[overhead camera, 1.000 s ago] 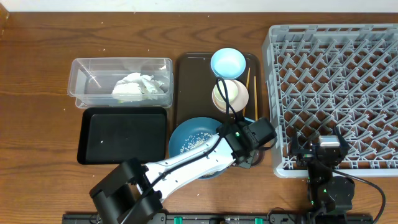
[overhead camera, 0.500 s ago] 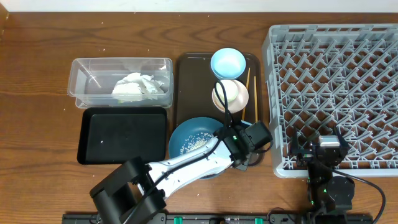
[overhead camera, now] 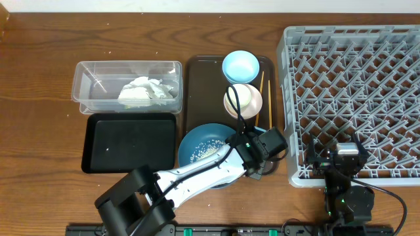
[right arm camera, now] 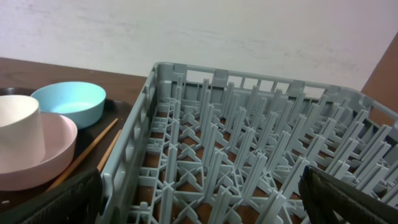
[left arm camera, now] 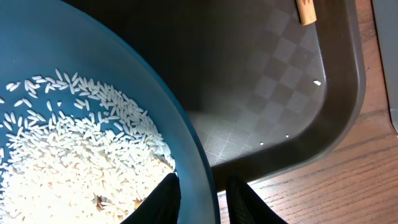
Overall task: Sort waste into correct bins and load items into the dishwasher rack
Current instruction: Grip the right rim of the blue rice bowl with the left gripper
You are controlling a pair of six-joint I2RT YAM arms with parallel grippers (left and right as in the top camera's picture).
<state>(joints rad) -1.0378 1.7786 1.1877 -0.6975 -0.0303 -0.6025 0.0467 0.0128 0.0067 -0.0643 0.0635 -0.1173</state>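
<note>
Rice [left arm camera: 74, 149] shows as single grains only in the left wrist view, where it lies loose in the large deep-blue bowl [left arm camera: 93, 74]; from overhead it is a pale patch. The same view shows the left gripper [left arm camera: 202, 199] with one finger inside the bowl's rim and one outside, set narrow. Whether they press the rim cannot be told. The bowl sits at the near end of the brown serving tray [left arm camera: 292, 112].

The right wrist view shows the right gripper [right arm camera: 199, 202] with its fingers spread wide and holding nothing, at the near edge of the dishwasher rack [right arm camera: 249, 137]. It also shows the white cup [right arm camera: 18, 137] standing inside the pink-rimmed bowl [right arm camera: 50, 158].

Only the overhead view takes in the clear tub [overhead camera: 85, 78] holding crumpled tissue [overhead camera: 141, 92], with the black tray [overhead camera: 131, 141] just beside it.

Count: three bowls, including the light-blue bowl [overhead camera: 240, 65]; one cup; two chopsticks [overhead camera: 266, 98]; one tub; one black tray; one rack.
</note>
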